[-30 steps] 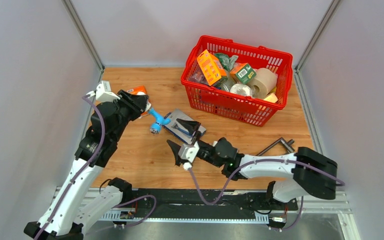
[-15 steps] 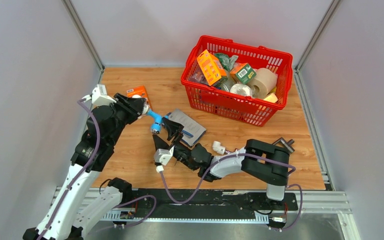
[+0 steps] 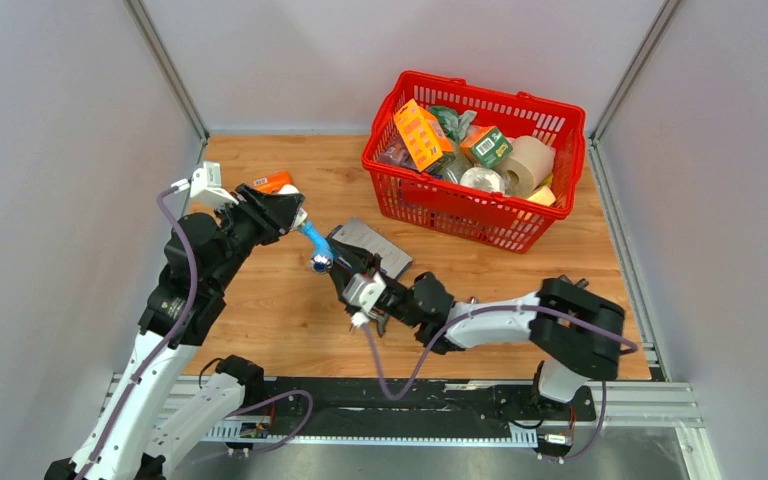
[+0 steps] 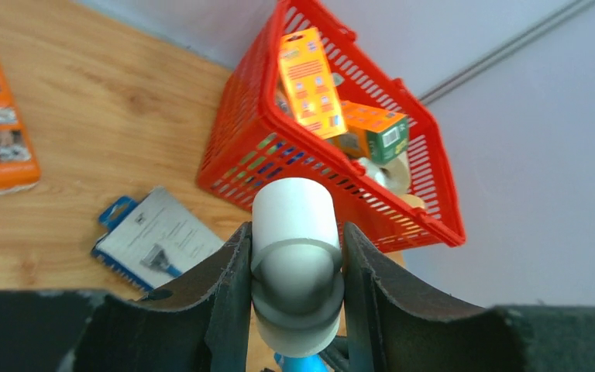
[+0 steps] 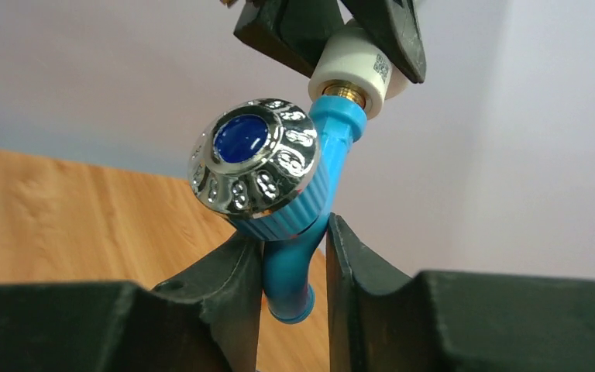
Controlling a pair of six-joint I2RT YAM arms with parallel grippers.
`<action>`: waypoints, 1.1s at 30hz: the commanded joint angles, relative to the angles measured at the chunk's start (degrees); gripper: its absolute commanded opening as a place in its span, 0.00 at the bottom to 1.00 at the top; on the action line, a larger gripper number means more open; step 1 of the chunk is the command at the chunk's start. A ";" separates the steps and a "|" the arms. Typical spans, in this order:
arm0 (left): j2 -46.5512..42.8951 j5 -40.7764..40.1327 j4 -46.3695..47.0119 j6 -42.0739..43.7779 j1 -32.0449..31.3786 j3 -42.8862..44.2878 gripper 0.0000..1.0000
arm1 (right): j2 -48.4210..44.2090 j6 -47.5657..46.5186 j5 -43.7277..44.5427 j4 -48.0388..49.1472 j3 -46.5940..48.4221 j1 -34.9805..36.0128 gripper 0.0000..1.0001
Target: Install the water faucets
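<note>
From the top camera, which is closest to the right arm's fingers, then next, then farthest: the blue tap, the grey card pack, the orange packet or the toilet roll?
1. Blue tap: between the right fingers.
2. Grey card pack: just beside them, to the right.
3. Orange packet: back left.
4. Toilet roll: far back right, in the red basket.

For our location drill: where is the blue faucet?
Top view, left of centre, beside the grey packet: the blue faucet is held by left jaws at its white fitting, right jaws at its spout.
</note>
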 commanded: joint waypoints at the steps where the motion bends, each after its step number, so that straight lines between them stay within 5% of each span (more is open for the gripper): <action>1: -0.20 10.26 7.80 9.00 -0.22 2.87 0.00 | -12.19 23.08 -22.73 -6.07 0.46 -6.36 0.27; 4: -0.02 17.80 9.91 15.07 -0.22 2.17 0.00 | -14.15 42.39 -37.52 -12.88 3.53 -14.27 0.19; 8: -2.12 24.93 20.86 14.47 -0.22 -3.00 0.00 | -11.35 71.58 -50.11 -4.39 4.94 -23.07 0.00; 12: -4.67 27.67 35.63 10.16 -0.22 -10.30 0.00 | -5.38 94.10 -58.90 7.65 8.36 -26.94 0.00; 18: -4.24 31.36 49.98 5.50 -0.22 -16.37 0.00 | 2.80 118.02 -58.48 23.75 11.36 -28.71 0.05; 20: -4.32 30.93 50.00 5.41 -0.22 -16.72 0.00 | 3.25 118.15 -59.18 22.80 11.54 -29.06 0.13; 22: -5.02 28.12 49.12 5.24 -0.22 -17.25 0.00 | 1.85 114.47 -57.87 18.77 9.61 -30.11 0.34; 27: -6.35 16.45 38.33 5.68 -0.22 -15.93 0.00 | -6.13 92.44 -51.12 0.17 3.90 -32.49 0.72; 30: -6.52 11.78 33.57 4.71 -0.22 -14.27 0.00 | -11.94 75.04 -44.53 -15.74 3.01 -32.05 0.83; 33: -6.52 6.23 28.66 3.57 -0.22 -13.47 0.00 | -16.51 63.42 -37.23 -20.27 0.56 -31.35 0.88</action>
